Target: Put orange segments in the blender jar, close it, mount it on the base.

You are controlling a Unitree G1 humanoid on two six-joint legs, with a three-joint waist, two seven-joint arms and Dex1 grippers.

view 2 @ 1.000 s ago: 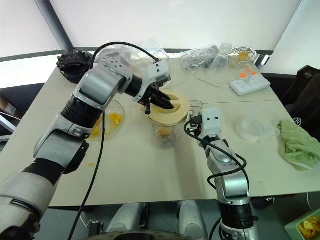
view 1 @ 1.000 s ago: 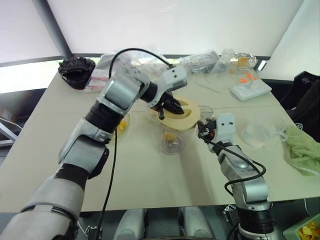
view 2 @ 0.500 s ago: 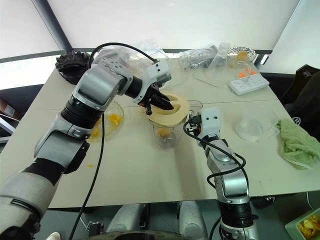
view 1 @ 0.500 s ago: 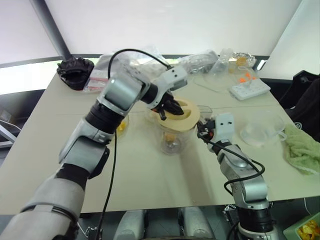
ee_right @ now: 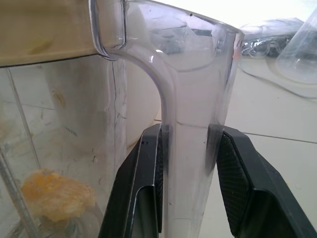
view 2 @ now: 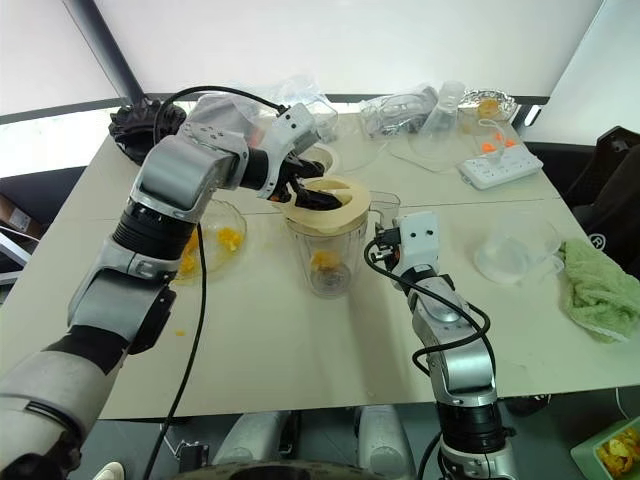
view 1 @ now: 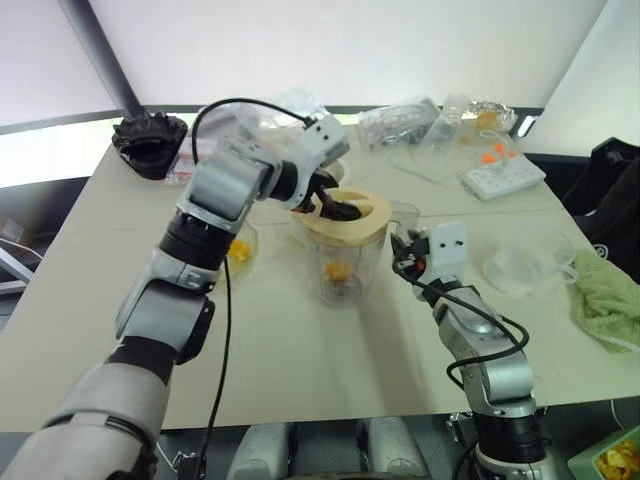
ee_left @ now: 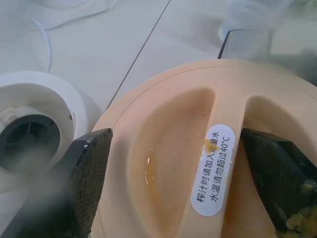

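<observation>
My right end effector grips the blender jar handle. My left end effector is open over the cream lid; orange segments lie inside

The left gripper stood open, one finger on each side of the cream lid's grip bar without visibly touching it. The lid's raised grip bar bore a white label with printed characters, and a wet orange smear lay in the hollow beside it. The white base, dark socket upward, stood just beside the lid on the table.
</observation>
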